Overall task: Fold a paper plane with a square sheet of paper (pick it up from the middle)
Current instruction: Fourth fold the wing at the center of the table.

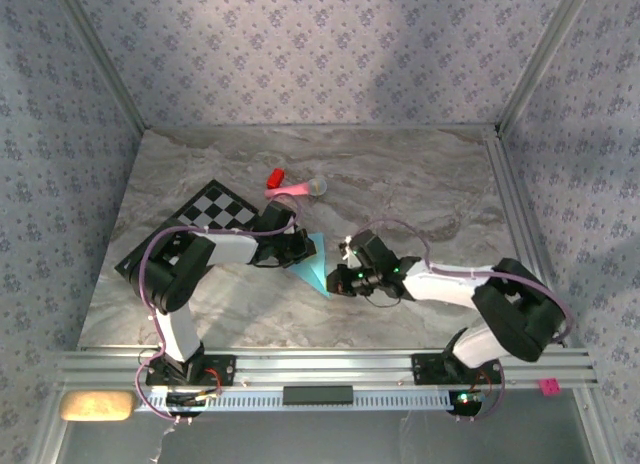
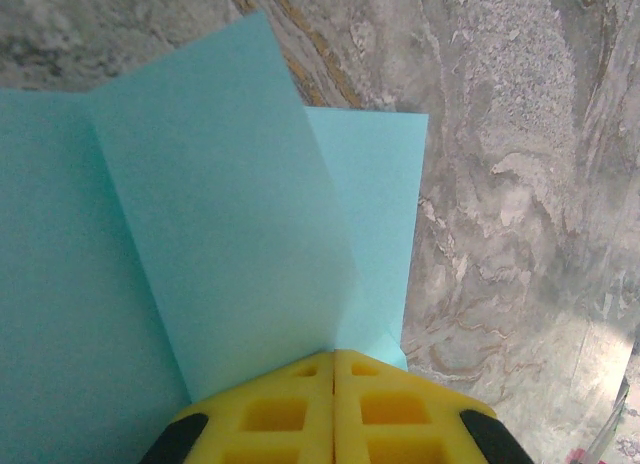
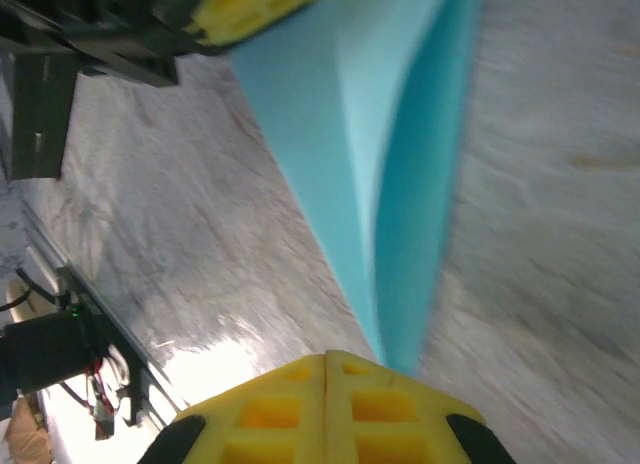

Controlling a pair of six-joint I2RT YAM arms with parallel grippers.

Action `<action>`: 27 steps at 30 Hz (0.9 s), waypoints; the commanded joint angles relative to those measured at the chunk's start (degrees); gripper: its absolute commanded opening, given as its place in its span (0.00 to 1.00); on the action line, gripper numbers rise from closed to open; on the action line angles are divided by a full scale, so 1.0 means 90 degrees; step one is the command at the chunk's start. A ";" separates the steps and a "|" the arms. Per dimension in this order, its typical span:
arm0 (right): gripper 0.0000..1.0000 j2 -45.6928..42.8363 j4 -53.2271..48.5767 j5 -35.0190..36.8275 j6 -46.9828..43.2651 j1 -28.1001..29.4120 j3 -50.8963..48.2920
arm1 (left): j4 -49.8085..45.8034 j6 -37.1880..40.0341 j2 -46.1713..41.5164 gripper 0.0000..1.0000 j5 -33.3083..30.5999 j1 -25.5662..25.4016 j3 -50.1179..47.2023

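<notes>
Right pincer (image 3: 328, 356) is clamped shut at the pointed tip of the paper plane (image 3: 340, 134), though pinching or just pressing, I cannot tell. Beyond it the half-folded blue paper widens over the desk (image 2: 500, 184) to the left pincer (image 2: 334, 352), shut on top of the folded part. Danger, I'd say: any tug apart tears it or skews the crease.

Paper plane (image 1: 313, 265) lies between left hand (image 1: 304, 249) and right hand (image 1: 343, 277); checkered mat (image 1: 214, 208) behind left.
</notes>
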 commanded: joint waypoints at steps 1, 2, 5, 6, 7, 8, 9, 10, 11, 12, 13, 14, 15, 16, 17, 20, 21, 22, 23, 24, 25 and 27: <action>0.01 0.0508 0.0140 -0.0250 -0.0148 0.0087 0.0492 | -0.0249 0.0039 0.0102 0.09 -0.0282 0.0001 -0.0139; 0.01 0.0658 0.0178 -0.0249 -0.0149 0.0092 0.0572 | -0.0243 0.0032 0.0106 0.09 -0.0282 -0.0004 -0.0140; 0.00 0.1002 0.0272 -0.0100 -0.0069 0.0055 0.0649 | -0.0230 0.0030 0.0108 0.09 -0.0265 0.0005 -0.0138; 0.00 0.1106 0.0297 -0.0091 -0.0058 0.0038 0.0644 | -0.0240 0.0039 0.0111 0.09 -0.0263 0.0005 -0.0141; 0.00 0.1176 0.0293 -0.0107 -0.0054 0.0025 0.0649 | -0.0240 0.0041 0.0108 0.09 -0.0274 0.0000 -0.0139; 0.00 0.1242 0.0318 -0.0112 -0.0054 0.0026 0.0639 | -0.0250 0.0047 0.0098 0.09 -0.0274 0.0005 -0.0144; 0.00 0.1272 0.0358 -0.0096 -0.0044 0.0019 0.0584 | -0.0251 0.0050 0.0106 0.09 -0.0258 0.0004 -0.0147; 0.00 0.1296 0.0398 -0.0072 -0.0036 0.0016 0.0535 | -0.0251 0.0050 0.0108 0.09 -0.0255 0.0005 -0.0147; 0.00 0.1298 0.0444 -0.0072 -0.0021 0.0014 0.0478 | -0.0251 0.0050 0.0108 0.09 -0.0263 0.0003 -0.0135; 0.00 0.1308 0.0493 -0.0082 -0.0005 -0.0003 0.0420 | -0.0260 0.0050 0.0108 0.09 -0.0257 0.0005 -0.0130; 0.00 0.1313 0.0537 -0.0089 0.0020 -0.0005 0.0373 | -0.0260 0.0059 0.0109 0.09 -0.0266 0.0005 -0.0128; 0.00 0.1311 0.0619 -0.0115 0.0047 -0.0006 0.0317 | -0.0262 0.0060 0.0108 0.09 -0.0259 0.0005 -0.0125; 0.00 0.1310 0.0667 -0.0132 0.0072 -0.0006 0.0269 | -0.0260 0.0051 0.0113 0.09 -0.0263 0.0000 -0.0115; 0.00 0.1311 0.0675 -0.0124 0.0077 -0.0011 0.0241 | -0.0267 0.0050 0.0118 0.09 -0.0266 0.0005 -0.0118; 0.00 0.1313 0.0693 -0.0127 0.0092 -0.0006 0.0208 | -0.0269 0.0058 0.0118 0.09 -0.0257 0.0005 -0.0109; 0.00 0.1281 0.0732 -0.0097 0.0132 -0.0006 0.0087 | -0.0280 0.0059 0.0108 0.09 -0.0273 0.0015 -0.0118; 0.00 0.1277 0.0745 -0.0103 0.0130 -0.0015 0.0064 | -0.0279 0.0059 0.0115 0.09 -0.0273 0.0014 -0.0115; 0.00 0.1275 0.0733 -0.0116 0.0132 -0.0023 0.0047 | -0.0279 0.0059 0.0118 0.09 -0.0273 0.0000 -0.0119; 0.00 0.1283 0.0735 -0.0132 0.0130 -0.0016 0.0030 | -0.0279 0.0059 0.0125 0.09 -0.0273 0.0015 -0.0112; 0.00 0.1279 0.0743 -0.0138 0.0133 -0.0016 -0.0002 | -0.0279 0.0059 0.0118 0.09 -0.0266 0.0015 -0.0114; 0.00 0.1281 0.0742 -0.0138 0.0155 -0.0016 -0.0039 | -0.0274 0.0055 0.0118 0.09 -0.0272 0.0015 -0.0119; 0.00 0.1275 0.0879 -0.0147 0.0236 -0.0006 -0.0165 | -0.0251 0.0050 0.0099 0.09 -0.0261 0.0015 -0.0124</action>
